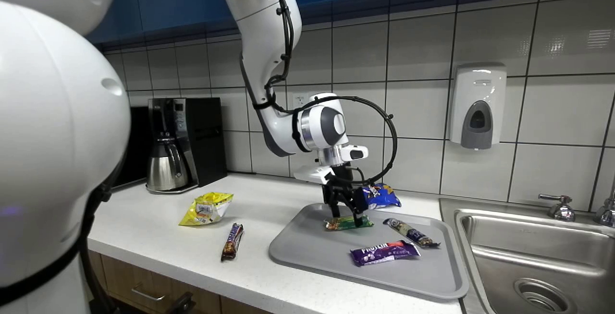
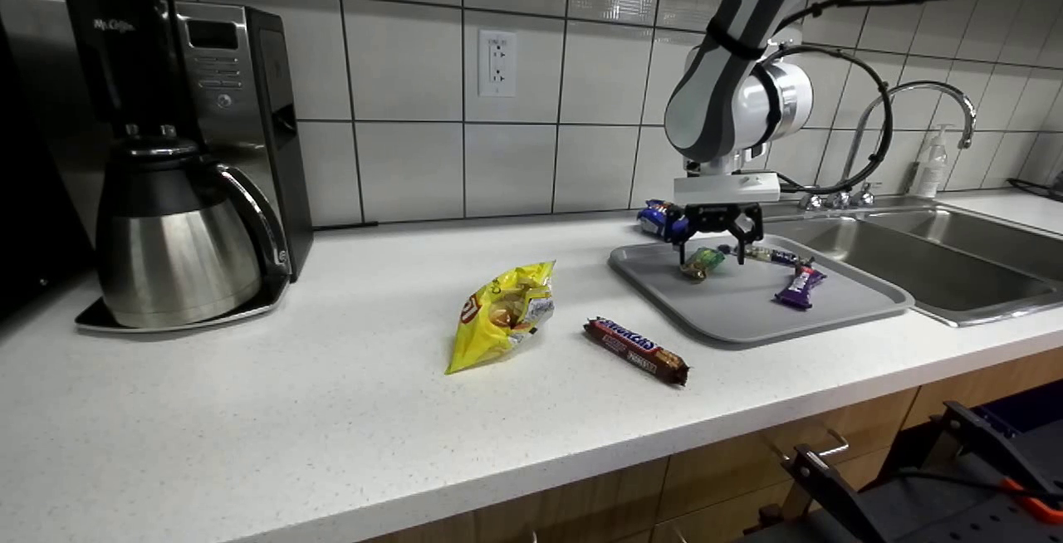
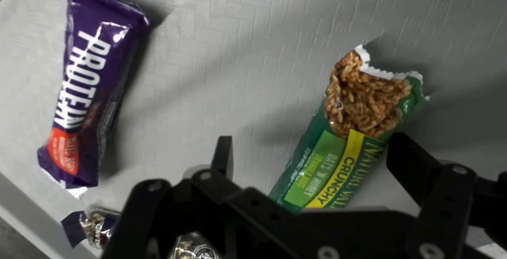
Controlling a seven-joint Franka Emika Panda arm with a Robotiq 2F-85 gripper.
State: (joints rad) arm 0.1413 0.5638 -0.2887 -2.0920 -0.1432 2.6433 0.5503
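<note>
A green granola bar with a clear window lies on the grey tray. My gripper stands open over it, fingers pointing down. In the wrist view the bar runs slantwise between the fingers, its lower end hidden behind the gripper. The right finger borders the bar's edge; whether they touch I cannot tell. A wide gap separates the left finger from the bar. On the same tray lie a purple protein bar and a clear-wrapped bar, the latter partly covered by the gripper in the wrist view.
Behind the tray, a blue snack bag rests near the tiled wall. A yellow bag and a Snickers bar lie on the white counter beside the tray. A coffee maker and a steel sink flank this area.
</note>
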